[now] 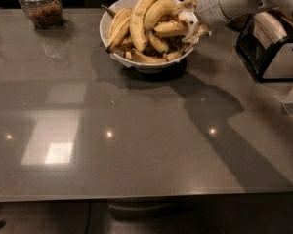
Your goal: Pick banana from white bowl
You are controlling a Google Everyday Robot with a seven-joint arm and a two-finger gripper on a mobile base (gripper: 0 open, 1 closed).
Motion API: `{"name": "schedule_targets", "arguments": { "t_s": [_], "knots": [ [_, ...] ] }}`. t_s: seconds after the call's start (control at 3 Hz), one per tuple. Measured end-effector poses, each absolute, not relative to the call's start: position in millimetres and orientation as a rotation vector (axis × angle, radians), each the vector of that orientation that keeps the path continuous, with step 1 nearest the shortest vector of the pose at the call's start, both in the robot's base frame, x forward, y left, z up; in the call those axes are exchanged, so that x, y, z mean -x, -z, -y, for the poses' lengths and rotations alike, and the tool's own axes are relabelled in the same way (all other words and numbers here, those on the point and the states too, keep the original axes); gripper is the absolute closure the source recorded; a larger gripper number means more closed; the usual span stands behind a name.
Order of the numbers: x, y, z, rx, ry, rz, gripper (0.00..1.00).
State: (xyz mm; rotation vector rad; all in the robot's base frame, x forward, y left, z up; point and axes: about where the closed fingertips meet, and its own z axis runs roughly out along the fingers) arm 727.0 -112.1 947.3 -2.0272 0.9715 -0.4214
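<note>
Camera view: gripper (193,19) at right rim of white bowl (105,33), beside banana (170,29), grip state unclear

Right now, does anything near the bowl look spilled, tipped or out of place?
Nothing spilled. The white bowl sits upright on the table, but it is heaped well above its rim with long bananas, so the pile looks loose. The end effector is at the bowl's right rim, beside the banana.
</note>
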Motion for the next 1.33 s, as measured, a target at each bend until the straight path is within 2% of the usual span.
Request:
{"name": "schedule_targets", "arguments": {
  "t_s": [0.33,0.67,1.0,1.33],
  "knots": [
    [-729.5,-943.9,106.2,2.029,0.401,-0.967,0.44],
    [-729.6,-943.8,106.2,2.029,0.401,-0.968,0.63],
    [-729.9,-941.8,108.0,2.012,0.391,-0.985,0.86],
    [-727.9,-944.7,113.3,1.992,0.402,-1.005,1.0]
  ]
}}
